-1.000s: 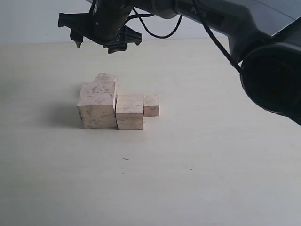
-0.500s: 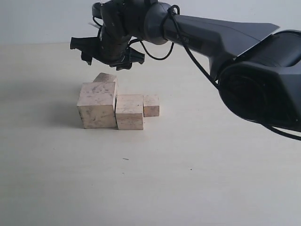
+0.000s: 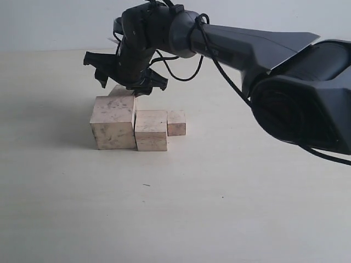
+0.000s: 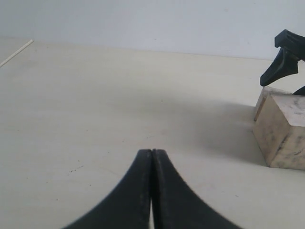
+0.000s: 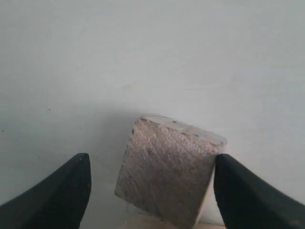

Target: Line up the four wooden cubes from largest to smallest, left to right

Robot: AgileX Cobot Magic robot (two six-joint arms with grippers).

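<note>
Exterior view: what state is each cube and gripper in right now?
Largest cube: flat on table, left end of row.
Middle cube: flat, against largest cube.
Right-end cube: flat, beside middle cube.
Rear cube: behind the row, turned askew.
Right gripper: open, straddling rear cube.
Left gripper: shut, empty.

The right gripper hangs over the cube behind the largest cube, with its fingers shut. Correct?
No. The right gripper does hang over the cube behind the largest cube, but its fingers are open, one on each side, as the right wrist view shows.
</note>
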